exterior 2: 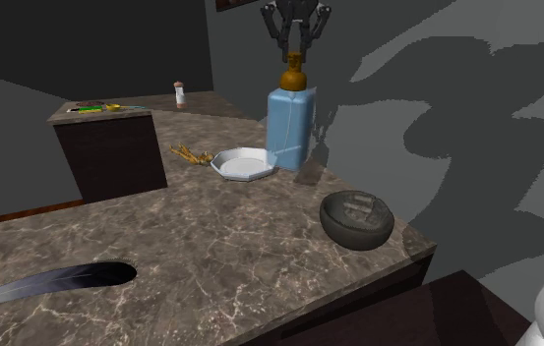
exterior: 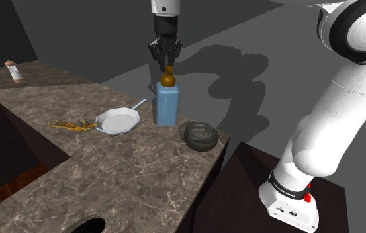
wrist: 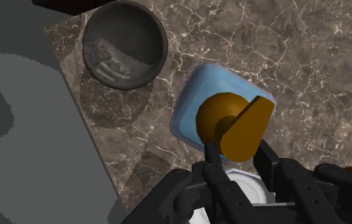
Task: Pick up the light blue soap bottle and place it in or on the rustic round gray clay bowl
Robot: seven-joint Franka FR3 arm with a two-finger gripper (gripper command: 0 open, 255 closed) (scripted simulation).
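Note:
The light blue soap bottle [exterior: 167, 104] [exterior 2: 290, 128] [wrist: 193, 105] stands upright on the marble counter [exterior: 128, 172], topped by an orange-brown pump [wrist: 235, 127]. My gripper [exterior: 169, 64] [exterior 2: 296, 51] [wrist: 237, 151] hangs straight above it, its fingers clasping the top of the pump from both sides. The round gray bowl [exterior: 200, 135] [exterior 2: 356, 218] [wrist: 124, 43] sits on the counter's corner a short way from the bottle, with a small lump inside it.
A white octagonal frying pan [exterior: 117, 121] [exterior 2: 244, 162] lies beside the bottle, with a yellow twig-like thing [exterior: 72, 125] past it. A small shaker [exterior: 15, 71] stands far back. The counter ends just behind the bowl and bottle. A dark sunken area [exterior: 2, 159] lies at the shoulder view's left.

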